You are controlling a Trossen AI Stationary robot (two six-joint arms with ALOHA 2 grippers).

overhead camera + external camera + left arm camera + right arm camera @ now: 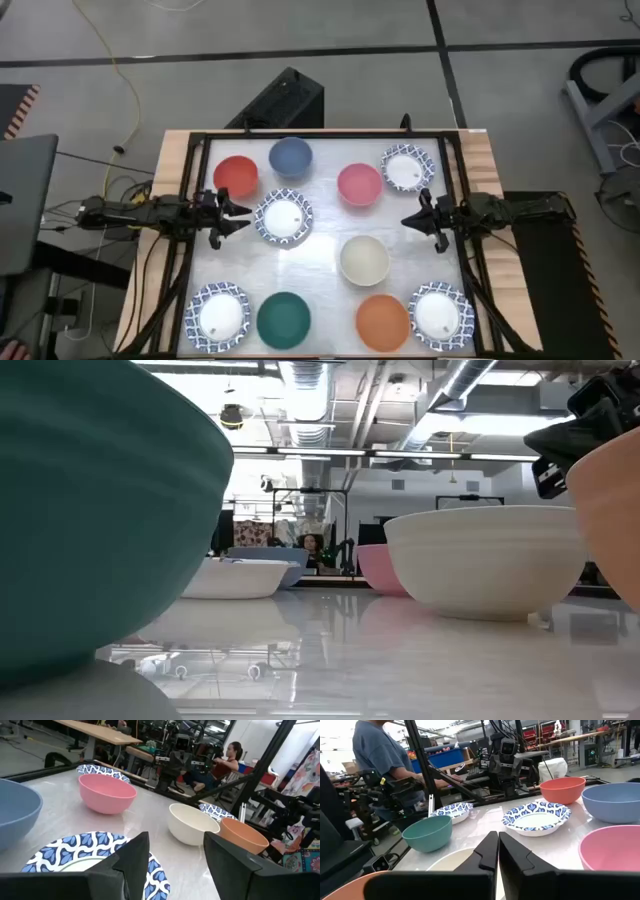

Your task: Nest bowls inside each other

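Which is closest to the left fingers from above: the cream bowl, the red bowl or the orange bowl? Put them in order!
Measured from the left fingers in the high view:
1. Red bowl, just beyond the fingers, at the table's far left.
2. Cream bowl, toward the middle-right.
3. Orange bowl, near edge, right of centre.

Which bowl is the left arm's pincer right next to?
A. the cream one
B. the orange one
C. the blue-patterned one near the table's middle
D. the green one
C: from above, the left pincer, fingers apart, sits at the edge of the blue-patterned bowl near the middle.
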